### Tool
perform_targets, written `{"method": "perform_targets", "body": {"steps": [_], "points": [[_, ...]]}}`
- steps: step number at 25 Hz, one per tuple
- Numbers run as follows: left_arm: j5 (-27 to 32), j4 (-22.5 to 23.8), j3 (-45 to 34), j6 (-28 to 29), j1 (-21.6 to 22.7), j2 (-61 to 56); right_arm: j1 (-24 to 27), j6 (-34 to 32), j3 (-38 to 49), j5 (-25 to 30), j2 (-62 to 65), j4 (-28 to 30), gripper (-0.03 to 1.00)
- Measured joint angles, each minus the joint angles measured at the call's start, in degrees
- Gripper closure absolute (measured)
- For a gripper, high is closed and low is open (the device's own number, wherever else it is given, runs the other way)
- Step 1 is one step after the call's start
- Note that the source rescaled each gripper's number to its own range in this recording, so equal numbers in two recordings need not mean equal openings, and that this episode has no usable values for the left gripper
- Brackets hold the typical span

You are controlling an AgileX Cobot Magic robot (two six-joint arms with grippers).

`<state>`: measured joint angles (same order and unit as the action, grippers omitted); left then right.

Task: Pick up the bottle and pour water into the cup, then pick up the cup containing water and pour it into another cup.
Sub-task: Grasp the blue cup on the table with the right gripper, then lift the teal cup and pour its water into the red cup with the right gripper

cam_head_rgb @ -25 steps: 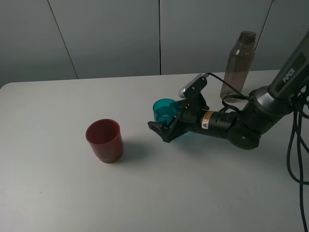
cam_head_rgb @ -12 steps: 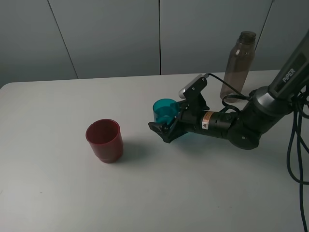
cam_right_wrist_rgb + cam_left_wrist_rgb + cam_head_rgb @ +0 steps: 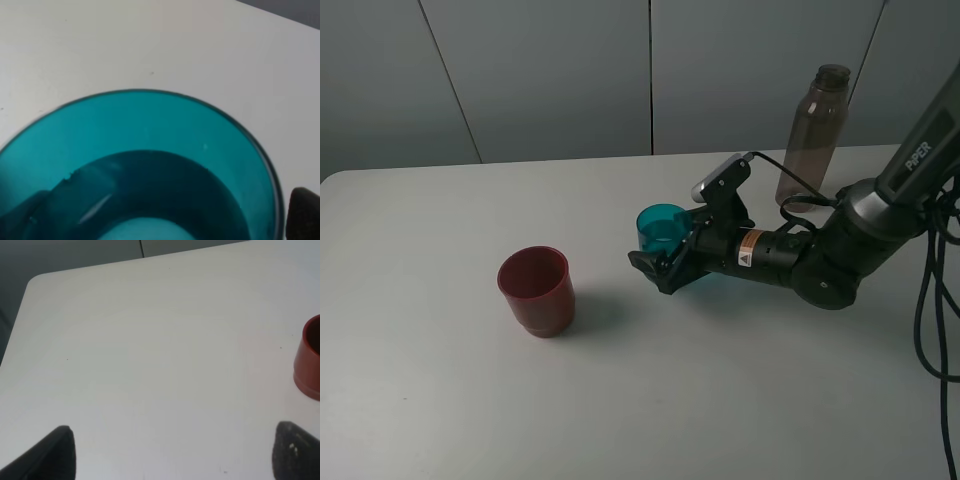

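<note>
The teal cup (image 3: 662, 228) stands upright on the table, right of centre, with water in it. My right gripper (image 3: 660, 264) lies low on the table with a finger on each side of the cup, open. In the right wrist view the cup (image 3: 145, 165) fills the picture, and one dark fingertip (image 3: 305, 210) shows just outside its rim. The dark red cup (image 3: 535, 290) stands apart to the left and shows at the edge of the left wrist view (image 3: 312, 362). At the back right the smoky bottle (image 3: 812, 135) stands upright. My left gripper (image 3: 175, 457) is open over bare table.
The white table (image 3: 440, 400) ends at a rounded far left corner (image 3: 35, 282) in front of a grey wall. Black cables (image 3: 930, 300) hang by the right arm at the right edge.
</note>
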<state>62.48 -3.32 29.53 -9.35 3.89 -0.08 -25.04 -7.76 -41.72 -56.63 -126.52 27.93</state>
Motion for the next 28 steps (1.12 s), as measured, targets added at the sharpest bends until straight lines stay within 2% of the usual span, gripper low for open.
{"method": "perform_targets", "body": {"steps": [1,2,3,4,5,28], "points": [[0.0,0.0,0.0,0.0,0.0,0.0,0.0,0.0,0.0,0.0,0.0,0.0,0.05],[0.0,0.0,0.0,0.0,0.0,0.0,0.0,0.0,0.0,0.0,0.0,0.0,0.28],[0.0,0.0,0.0,0.0,0.0,0.0,0.0,0.0,0.0,0.0,0.0,0.0,0.6],[0.0,0.0,0.0,0.0,0.0,0.0,-0.04,0.19,0.0,-0.11,0.0,-0.03,0.97],[0.0,0.0,0.0,0.0,0.0,0.0,-0.04,0.44,0.0,0.04,0.0,-0.13,0.9],[0.0,0.0,0.0,0.0,0.0,0.0,-0.04,0.89,-0.08,0.0,0.11,-0.02,0.91]]}}
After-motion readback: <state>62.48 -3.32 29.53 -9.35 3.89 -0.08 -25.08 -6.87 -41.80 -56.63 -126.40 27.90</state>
